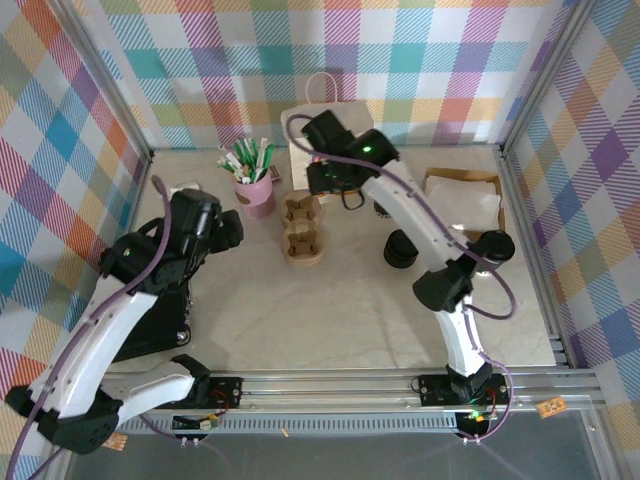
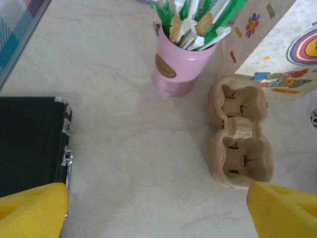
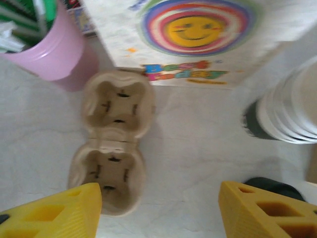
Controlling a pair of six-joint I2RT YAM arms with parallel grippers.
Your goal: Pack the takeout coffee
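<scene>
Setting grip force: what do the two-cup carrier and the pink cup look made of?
Two-cup carrier: likely moulded paper pulp, matte tan, soft rounded edges. Pink cup: smooth, faint sheen, so plastic or coated paper; unclear which.

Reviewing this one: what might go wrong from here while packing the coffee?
The lidless cup stack stands close beside the lidded coffee; the right fingers may knock it when reaching there. The cup carrier sits loose, nothing holding it, near the pink straw cup; pressing a cup in might shove it.
</scene>
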